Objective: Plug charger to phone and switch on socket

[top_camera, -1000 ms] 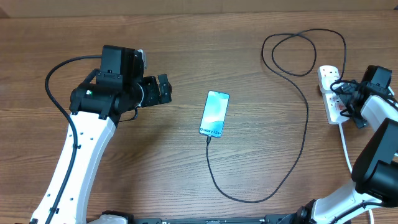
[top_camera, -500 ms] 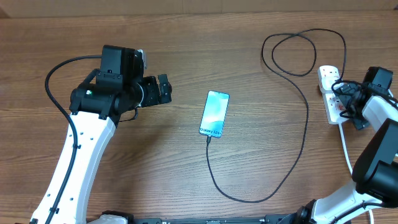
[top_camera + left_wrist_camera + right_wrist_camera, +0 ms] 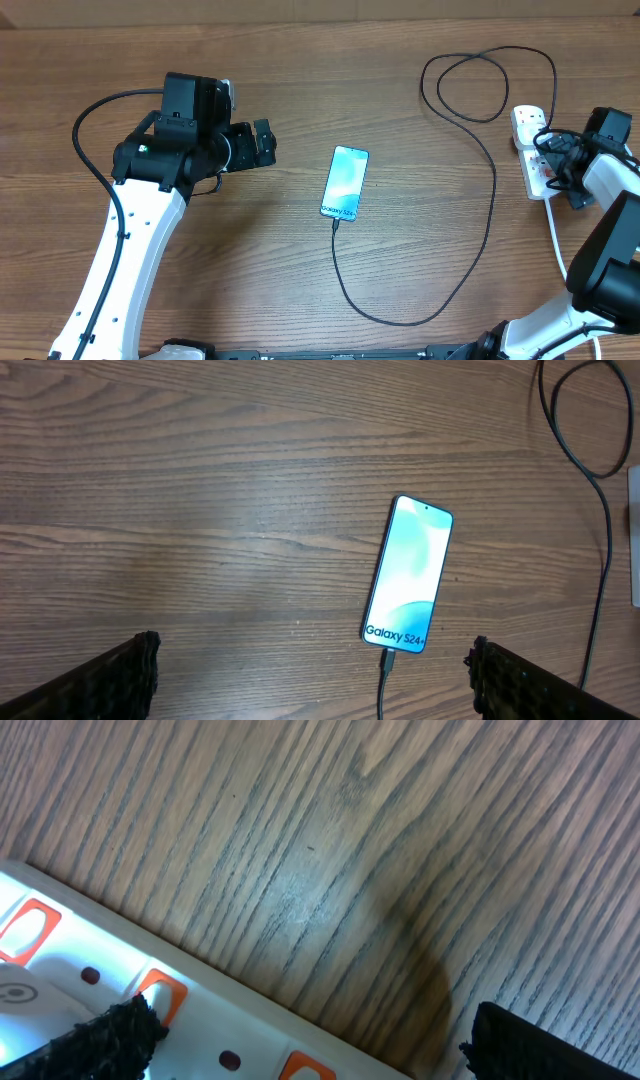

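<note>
A brown wood-grain table [image 3: 300,60] fills every view. In the overhead view the left arm, white with black joints [image 3: 130,250], reaches in from the lower left. The right arm, built the same [image 3: 610,240], bends in at the right edge.

The charger, a long thin black cable [image 3: 492,200], loops near the far edge and then sweeps round the table to the phone's near end. The socket, a white oblong power strip [image 3: 526,120], lies at the right under the right arm. Whether the cable's plug sits in it is hidden there. The phone, a slim rectangle with a lit light-blue screen [image 3: 345,182], lies flat mid-table.

The left gripper [image 3: 262,143] hangs apart from the phone, to its left. Only its wrist view shows the jaws wide with nothing between them, and the cable's tip [image 3: 386,670] in the phone's [image 3: 408,572] end by the "Galaxy S24+" text.

The right gripper [image 3: 545,150] hovers over the socket, its jaws wide and empty. Its wrist view shows the orange-red switches [image 3: 160,992]; on or off, I cannot tell.
</note>
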